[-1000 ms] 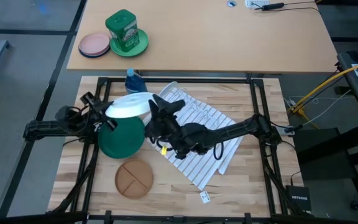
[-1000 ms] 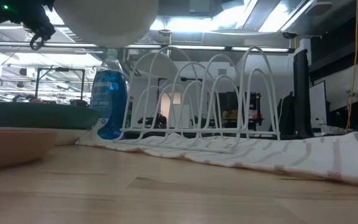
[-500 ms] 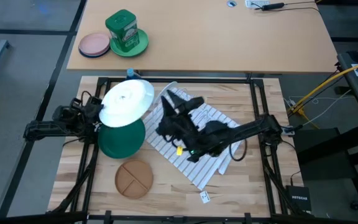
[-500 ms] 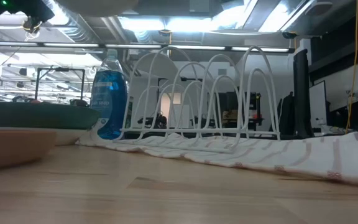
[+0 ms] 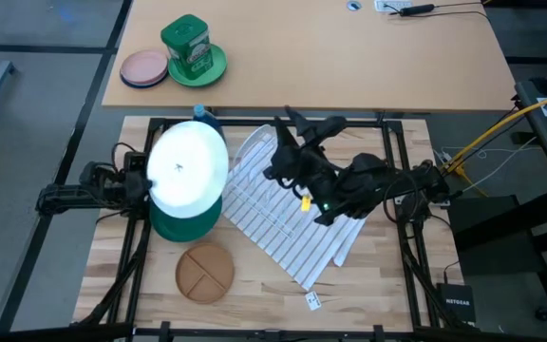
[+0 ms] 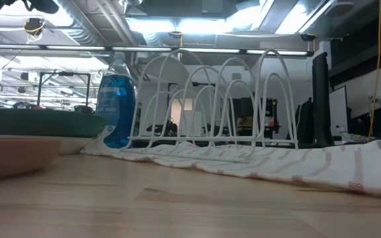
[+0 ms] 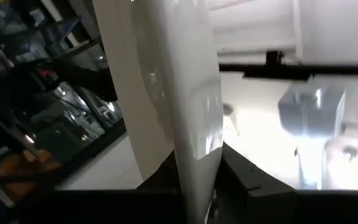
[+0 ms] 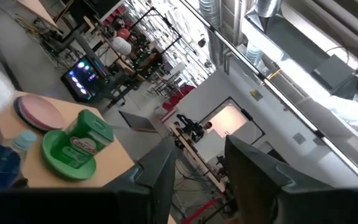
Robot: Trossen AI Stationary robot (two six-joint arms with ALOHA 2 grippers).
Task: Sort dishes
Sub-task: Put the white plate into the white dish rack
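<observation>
The left gripper (image 5: 143, 182) is clamped on the rim of a plain white round plate (image 5: 187, 169), which it holds raised above the table, its broad face turned up toward the overhead camera. In the left wrist view the same plate (image 7: 173, 93) stands edge-on between the dark fingers (image 7: 253, 186), filling the middle of the picture. Directly beneath it lies a dark green round plate (image 5: 183, 223) on the light wooden tabletop (image 5: 387, 275); only the green plate's near rim shows past the white one. In the low view the green plate (image 6: 38, 122) sits at the left. Toward the table's front edge, near the green plate, rests a tan-brown round plate with divided sections (image 5: 205, 273), flat on the wood.

The right gripper (image 5: 297, 128) hangs in the air over the far end of a white wire dish rack (image 5: 269, 185), its two fingers parted and holding nothing. The rack stands on a white cloth with thin dark stripes (image 5: 302, 233). A clear bottle of blue liquid (image 6: 116, 106) stands upright just beside the rack's left end. On the farther tan desk (image 5: 349, 57) sit a small pink plate (image 5: 144, 68) and a green canister (image 5: 186, 46) on a pale green plate (image 5: 212, 68).
</observation>
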